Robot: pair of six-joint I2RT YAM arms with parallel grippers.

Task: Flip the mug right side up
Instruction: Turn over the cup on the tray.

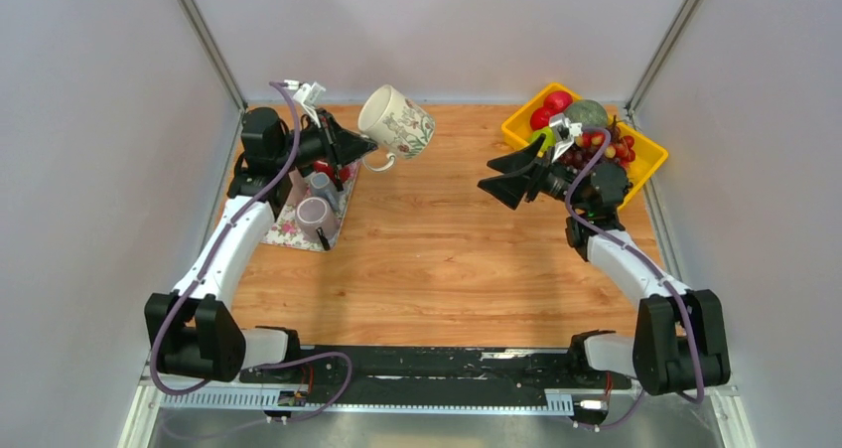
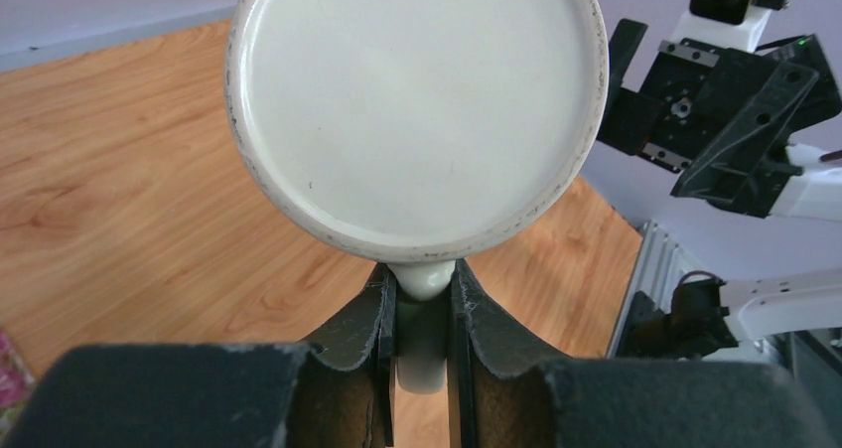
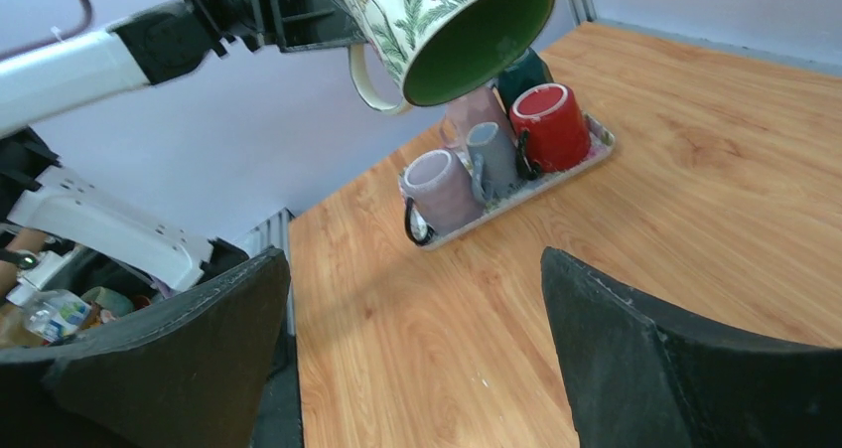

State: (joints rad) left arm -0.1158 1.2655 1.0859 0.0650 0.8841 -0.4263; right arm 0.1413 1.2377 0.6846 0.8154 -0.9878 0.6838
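In the upper left-centre of the overhead view, the floral mug (image 1: 397, 120) hangs in the air clear of the wooden table (image 1: 437, 249). It is tilted roughly on its side, cream base facing up-left and green-lined mouth down-right. It is lifted but not righted, so I judge that turning it mouth-up and setting it down remain. The left gripper (image 1: 370, 153) is clamped tight on the mug's handle (image 2: 422, 304), its arm reaching forward over the tray of small mugs (image 1: 283, 231). At right, near the yellow fruit bin (image 1: 518, 128), the right gripper (image 1: 499, 177) holds nothing, jaws spread wide toward the mug.
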